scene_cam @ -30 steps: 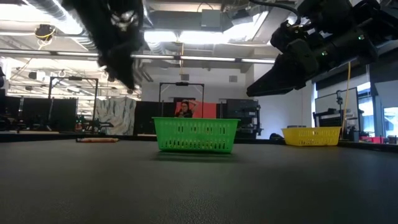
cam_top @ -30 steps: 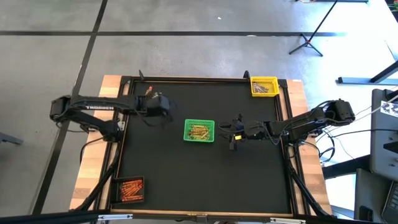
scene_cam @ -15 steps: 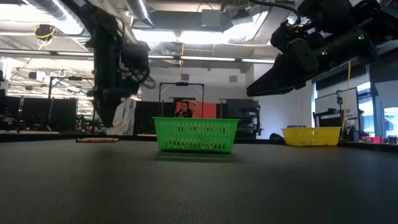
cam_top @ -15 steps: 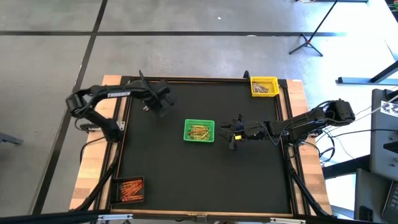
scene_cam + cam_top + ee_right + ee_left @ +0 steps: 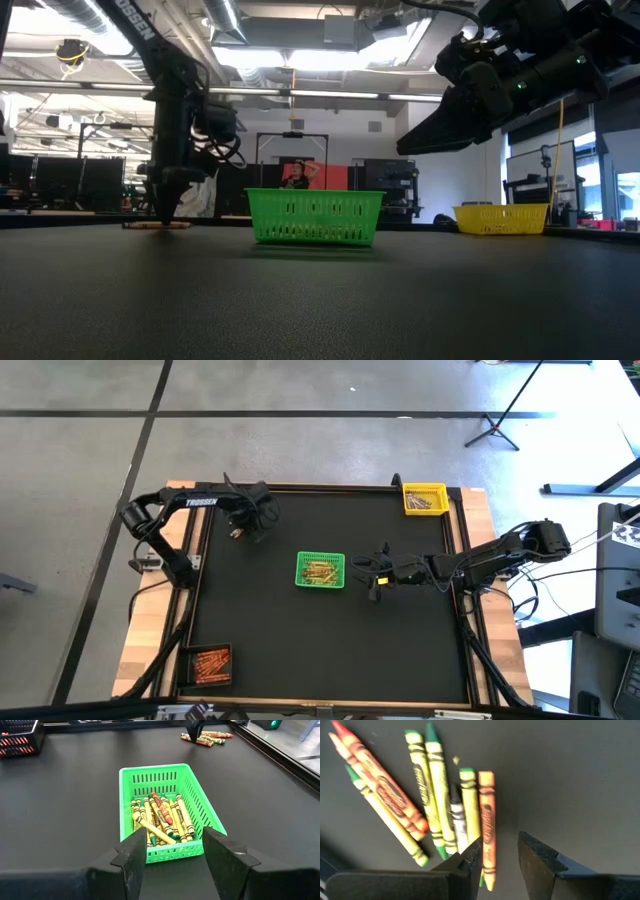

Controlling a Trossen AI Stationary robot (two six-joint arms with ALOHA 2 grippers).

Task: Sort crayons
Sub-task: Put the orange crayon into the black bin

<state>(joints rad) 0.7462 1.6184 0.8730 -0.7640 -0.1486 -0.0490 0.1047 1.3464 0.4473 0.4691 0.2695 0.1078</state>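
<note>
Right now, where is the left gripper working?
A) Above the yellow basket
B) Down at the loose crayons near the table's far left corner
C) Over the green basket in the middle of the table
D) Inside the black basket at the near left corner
B: the left gripper hangs low over the loose crayons, jaws open, well apart from the green basket, which sits in front of the right gripper.

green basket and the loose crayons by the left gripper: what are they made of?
Green basket: looks like moulded plastic, evenly bright green with slotted walls and a slight gloss. Loose crayons: apparently wax sticks in printed paper wrappers, with bare coloured tips showing at the ends. Both are judged from looks only.
</note>
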